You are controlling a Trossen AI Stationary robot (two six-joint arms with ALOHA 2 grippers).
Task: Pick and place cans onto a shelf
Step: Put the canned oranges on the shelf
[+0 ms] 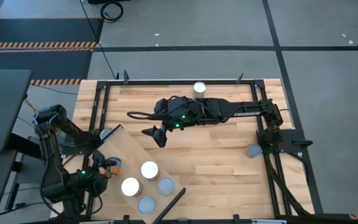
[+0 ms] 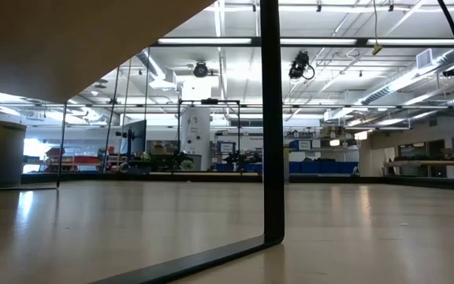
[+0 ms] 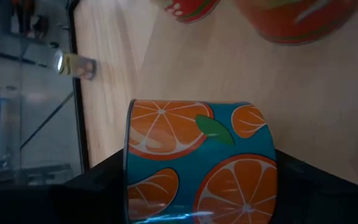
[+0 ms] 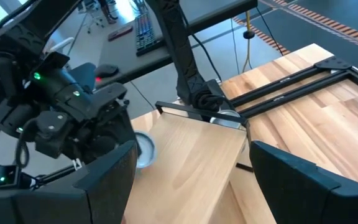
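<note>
At the far left of the high view the left gripper (image 1: 107, 167) sits over the near-left edge of the shelf (image 1: 126, 149), its fingers closed around an orange-patterned can (image 3: 201, 162). The left wrist view shows that can filling the picture, its teal label printed with orange slices, dark fingers (image 3: 104, 193) on either side of it. A can like this is probably rigid and fairly light, with a smooth, slippery label, so a hold across the middle of the round wall looks safest, kept upright so it stands flat on release.

Further right on the shelf stand four more cans (image 1: 150, 170), two with bright white tops and two grey-blue, close together. Another can (image 1: 199, 88) stands at the far edge of the desk (image 1: 229, 155), and one (image 1: 252, 151) lies at the right side by the frame.

The right gripper (image 1: 160, 137) hangs over the middle of the desk, fingers spread, holding nothing.

Whether the held can touches the shelf cannot be told. The low view shows a dark post, the shelf's underside, part of a can, the table top and the room. Two red cans are cut off in the left wrist view.
</note>
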